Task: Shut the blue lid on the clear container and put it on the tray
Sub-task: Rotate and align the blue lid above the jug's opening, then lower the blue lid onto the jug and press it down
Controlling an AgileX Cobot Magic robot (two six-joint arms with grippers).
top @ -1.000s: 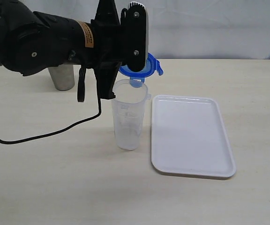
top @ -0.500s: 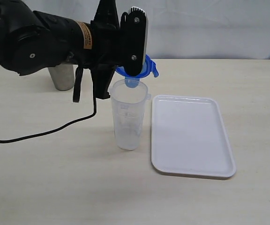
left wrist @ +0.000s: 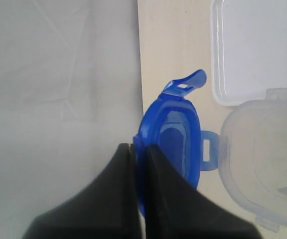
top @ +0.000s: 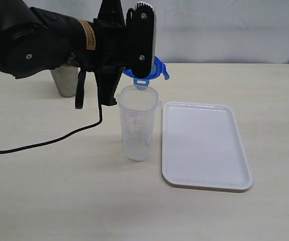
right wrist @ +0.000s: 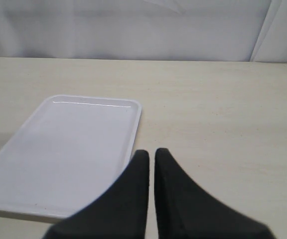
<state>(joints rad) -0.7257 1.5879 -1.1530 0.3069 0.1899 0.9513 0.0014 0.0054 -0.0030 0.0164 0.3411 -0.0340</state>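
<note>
There is one blue lid (left wrist: 176, 134), one clear container (top: 137, 128), one tray (top: 204, 145) and one grey cup (top: 64, 83).

Lid (top: 159, 70) bright blue, semi-see-thru; container (top: 137, 125) clear/frosted w/ faint grey print; tray (top: 204, 145) plain white. Desk (top: 59, 201) pale beige w/ fine grain streaks, backdrop (top: 225, 30) white. Arm (top: 34, 45) black w/ orange label band, cable (top: 44, 143) black, cup (top: 64, 85) grey.

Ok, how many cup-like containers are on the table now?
2: the clear container stands just left of the tray; a grey cup stands farther left at the back, partly hidden by the left arm, which may hide more.
</note>
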